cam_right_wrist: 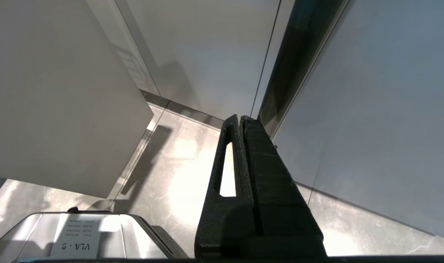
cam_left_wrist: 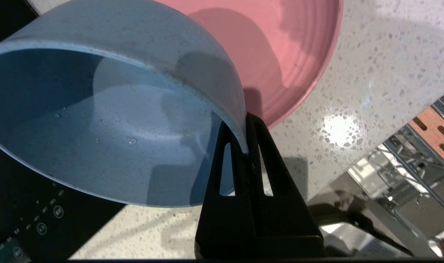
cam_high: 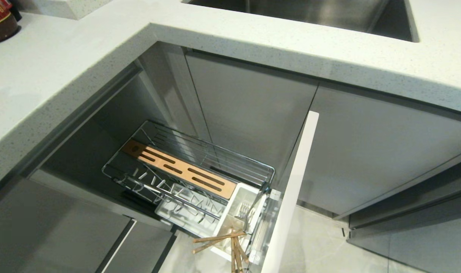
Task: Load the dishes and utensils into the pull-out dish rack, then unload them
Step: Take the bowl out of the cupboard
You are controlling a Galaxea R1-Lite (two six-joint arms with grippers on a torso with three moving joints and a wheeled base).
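I am pinching the rim of the pale-blue bowl [cam_left_wrist: 108,120] with my left tool [cam_left_wrist: 246,148], holding it tilted above the speckled table [cam_left_wrist: 371,80], just beside the pink plate [cam_left_wrist: 280,47] lying there. My right tool [cam_right_wrist: 240,122] is hanging pressed together, empty, over the floor [cam_right_wrist: 178,164] by the cabinet fronts. The pull-out dish rack [cam_high: 200,174] is standing open below the table edge, its white cup [cam_high: 238,212] at the near end holding the chopsticks [cam_high: 226,242] and the fork [cam_high: 244,210]
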